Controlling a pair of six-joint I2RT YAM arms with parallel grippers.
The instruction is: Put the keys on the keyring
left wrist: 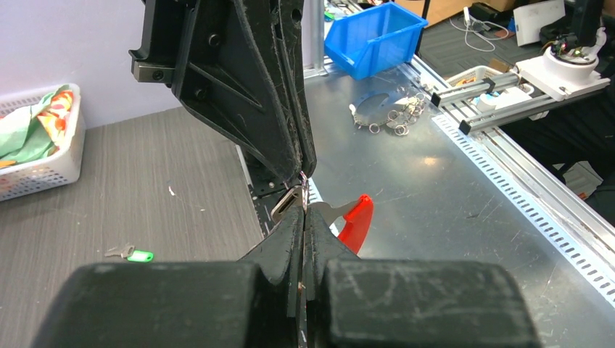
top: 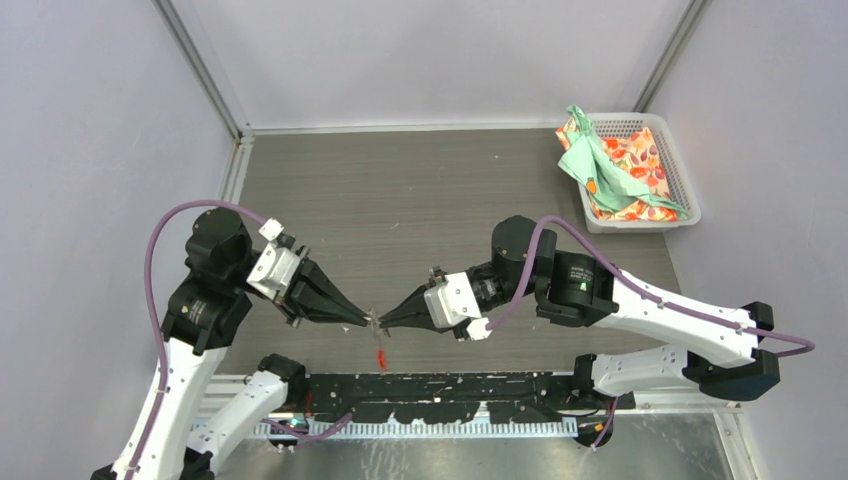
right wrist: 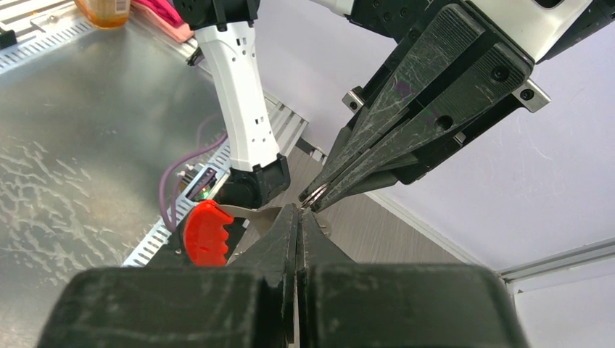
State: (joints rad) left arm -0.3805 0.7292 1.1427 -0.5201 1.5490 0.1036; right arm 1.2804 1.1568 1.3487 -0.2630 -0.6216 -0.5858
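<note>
The left claw and the right claw are meeting tip to tip above the near edge of the bench. Both are pinching tight on the keyring, with a red key dangling below. The green-tagged key is lying on the bench, well apart.

One keyring, one red key, one green-tagged key, one basket

The keyring hangs pinched in midair with a red key; the green-tagged key lies flat, well apart.
</note>
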